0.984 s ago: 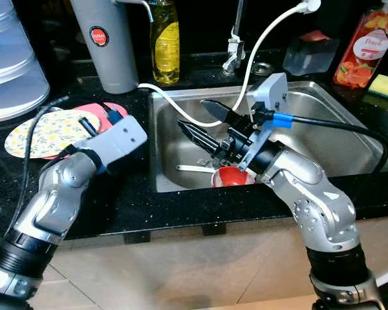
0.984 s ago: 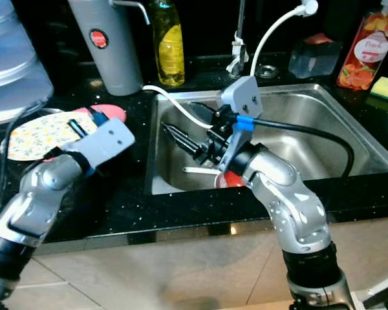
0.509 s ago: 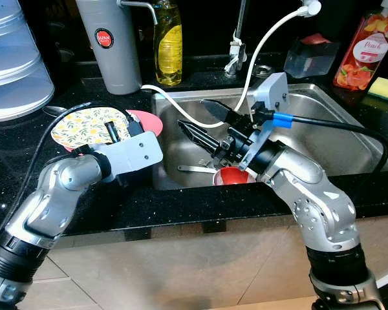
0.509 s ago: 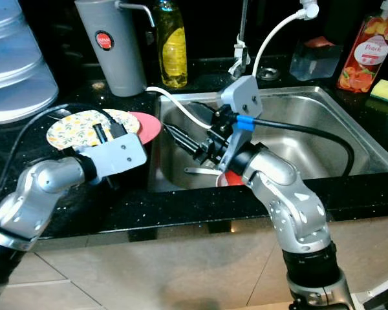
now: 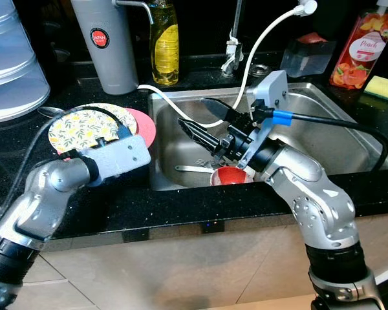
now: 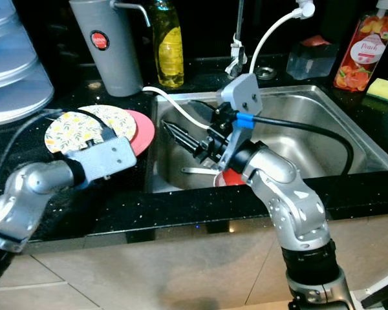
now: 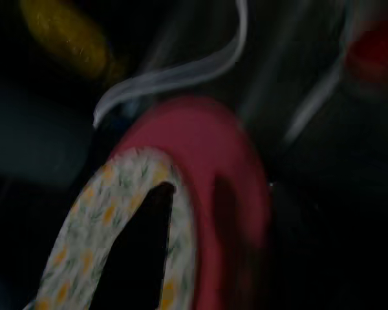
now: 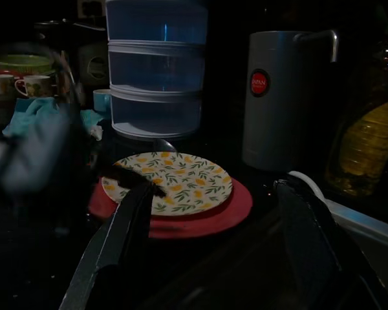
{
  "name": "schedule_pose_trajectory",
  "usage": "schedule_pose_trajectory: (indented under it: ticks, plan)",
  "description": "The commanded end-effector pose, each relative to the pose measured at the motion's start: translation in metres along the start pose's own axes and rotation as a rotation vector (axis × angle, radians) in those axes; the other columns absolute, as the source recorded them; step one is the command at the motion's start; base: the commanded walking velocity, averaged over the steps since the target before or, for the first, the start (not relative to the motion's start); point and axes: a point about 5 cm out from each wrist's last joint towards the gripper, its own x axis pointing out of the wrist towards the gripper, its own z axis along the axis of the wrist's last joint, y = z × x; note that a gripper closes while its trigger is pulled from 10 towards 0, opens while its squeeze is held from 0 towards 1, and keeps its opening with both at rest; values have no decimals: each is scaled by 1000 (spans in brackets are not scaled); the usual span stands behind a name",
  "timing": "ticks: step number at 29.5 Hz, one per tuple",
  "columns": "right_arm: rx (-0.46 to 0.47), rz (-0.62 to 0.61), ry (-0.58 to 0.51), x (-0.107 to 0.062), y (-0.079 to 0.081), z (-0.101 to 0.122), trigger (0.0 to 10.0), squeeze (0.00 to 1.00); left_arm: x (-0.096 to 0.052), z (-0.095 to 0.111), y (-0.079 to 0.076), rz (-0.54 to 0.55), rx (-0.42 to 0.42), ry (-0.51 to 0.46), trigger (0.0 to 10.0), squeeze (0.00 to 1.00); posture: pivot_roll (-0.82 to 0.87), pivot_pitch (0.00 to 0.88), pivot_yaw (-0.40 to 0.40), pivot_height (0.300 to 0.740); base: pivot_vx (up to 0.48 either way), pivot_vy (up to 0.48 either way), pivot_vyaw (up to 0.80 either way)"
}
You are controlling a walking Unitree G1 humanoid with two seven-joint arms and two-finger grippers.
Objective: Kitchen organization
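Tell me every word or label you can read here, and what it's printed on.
"JAPAN": top line of the round red badge on the grey thermos; the line beneath is too small to read.
"Peach": label of the orange bottle; its other print is too small.
Yellow soap bottle: nothing readable.

Light falls brightly from above onto the steel sink (image 5: pixel 349 129), which throws glare off its walls, while the black counter (image 5: pixel 181 206) swallows most of it and the back wall sits in darkness. Both head views are sharp. The left wrist view is dim and smeared with blur; the right wrist view is dark, grainy, foreground fingers (image 8: pixel 116 239) soft.
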Motion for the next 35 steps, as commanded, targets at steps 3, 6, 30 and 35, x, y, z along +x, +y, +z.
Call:
schedule_pose_trajectory:
  ticks: [3,6,30,35]
  plan:
    - [3,2,-4,0,0,1,10000,0,-8,35,4,-71,-200,-219,10000,0,-67,139,45,740,0,0,0]
    - [3,2,-4,0,0,2,10000,0,-15,51,21,-52,-380,-351,10000,0,-67,136,45,740,0,0,0]
    - [12,-18,-3,1,-3,0,10000,0,-57,-106,100,1060,-1320,346,10000,0,-62,147,47,740,0,0,0]
    - [16,-20,-3,1,-3,-1,10000,0,-54,-97,109,1024,-1417,219,10000,0,-56,149,44,740,0,0,0]
